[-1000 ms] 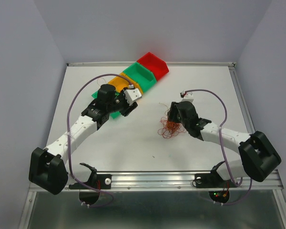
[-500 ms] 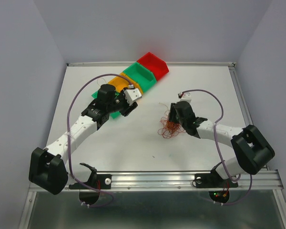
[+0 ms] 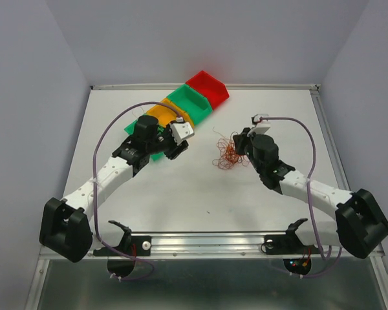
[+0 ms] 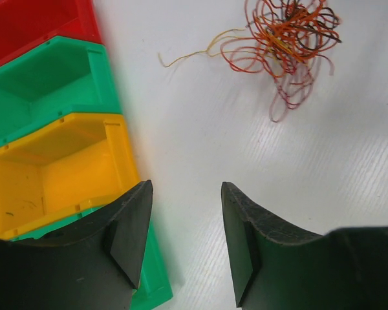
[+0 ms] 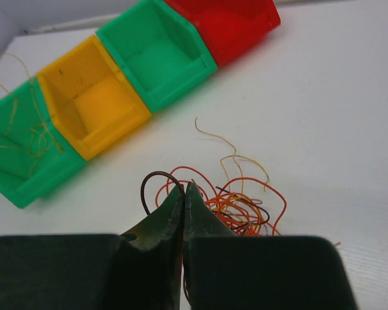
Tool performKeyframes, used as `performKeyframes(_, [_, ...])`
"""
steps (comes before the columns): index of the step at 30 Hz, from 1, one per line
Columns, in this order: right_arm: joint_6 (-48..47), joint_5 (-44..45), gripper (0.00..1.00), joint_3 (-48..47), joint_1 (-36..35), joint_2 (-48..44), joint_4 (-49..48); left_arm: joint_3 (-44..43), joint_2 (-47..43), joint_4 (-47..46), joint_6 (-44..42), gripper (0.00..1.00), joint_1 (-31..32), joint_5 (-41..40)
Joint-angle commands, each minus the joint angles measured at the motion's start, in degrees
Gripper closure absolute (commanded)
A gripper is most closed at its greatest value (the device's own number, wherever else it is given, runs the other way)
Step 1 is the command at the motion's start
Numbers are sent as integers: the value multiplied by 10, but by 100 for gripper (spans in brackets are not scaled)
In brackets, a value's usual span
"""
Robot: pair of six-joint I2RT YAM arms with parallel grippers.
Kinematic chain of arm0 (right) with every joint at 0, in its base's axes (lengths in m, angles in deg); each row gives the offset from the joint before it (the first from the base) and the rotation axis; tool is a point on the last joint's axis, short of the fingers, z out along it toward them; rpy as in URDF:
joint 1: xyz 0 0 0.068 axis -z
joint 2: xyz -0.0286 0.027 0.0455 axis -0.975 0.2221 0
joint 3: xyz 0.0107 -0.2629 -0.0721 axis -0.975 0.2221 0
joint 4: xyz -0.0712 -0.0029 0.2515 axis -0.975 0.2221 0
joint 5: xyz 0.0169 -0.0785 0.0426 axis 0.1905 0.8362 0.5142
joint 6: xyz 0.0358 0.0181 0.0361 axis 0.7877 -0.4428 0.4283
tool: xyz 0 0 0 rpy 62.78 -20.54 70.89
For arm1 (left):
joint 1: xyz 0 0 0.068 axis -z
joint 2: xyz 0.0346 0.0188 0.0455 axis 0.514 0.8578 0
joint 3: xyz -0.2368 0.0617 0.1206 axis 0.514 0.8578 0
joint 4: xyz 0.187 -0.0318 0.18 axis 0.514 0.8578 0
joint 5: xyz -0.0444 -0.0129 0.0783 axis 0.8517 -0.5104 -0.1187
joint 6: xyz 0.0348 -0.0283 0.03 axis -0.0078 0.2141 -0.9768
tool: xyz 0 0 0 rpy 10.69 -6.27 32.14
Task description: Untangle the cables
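Right gripper [image 5: 185, 187] is pinched shut on a dark strand of the cables [image 5: 242, 205]. Left gripper [image 4: 186, 188] stands half open and empty, beside the yellow bin [image 4: 58, 169].

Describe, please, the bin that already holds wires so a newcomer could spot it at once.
On the table lies a diagonal row of four bins. From the red bin, go past the middle green bin and the yellow bin to the end green bin. Only it holds thin yellowish wires.

High rear overview of table [image 3: 181, 194] — two close wrist views, both onto cables [image 4: 291, 45] and bins [image 5: 174, 84].
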Motion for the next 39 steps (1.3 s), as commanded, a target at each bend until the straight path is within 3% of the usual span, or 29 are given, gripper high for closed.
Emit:
performKeyframes(1, [-36,-45,99,21,4,-85,-97,31,5,-54,-1,43,10,55])
performKeyframes(8, [-23,-98,99,8,3,-186,-68,64,-2,-217,55,39,23,107])
performKeyframes(18, [-2,-138,99,-16,4,-186,-38,37,36,-398,140,35,49,215])
performKeyframes(22, [0,-147,99,-14,4,-186,-40,11,67,-413,161,35,61,256])
performKeyframes(31, [10,-178,99,-25,3,-182,-47,-70,159,-416,153,37,104,263])
performKeyframes(34, [9,-176,99,-30,4,-179,-46,-89,186,-385,121,50,120,257])
performKeyframes(39, [12,-176,100,-33,4,-195,-40,-76,202,-362,86,57,132,249])
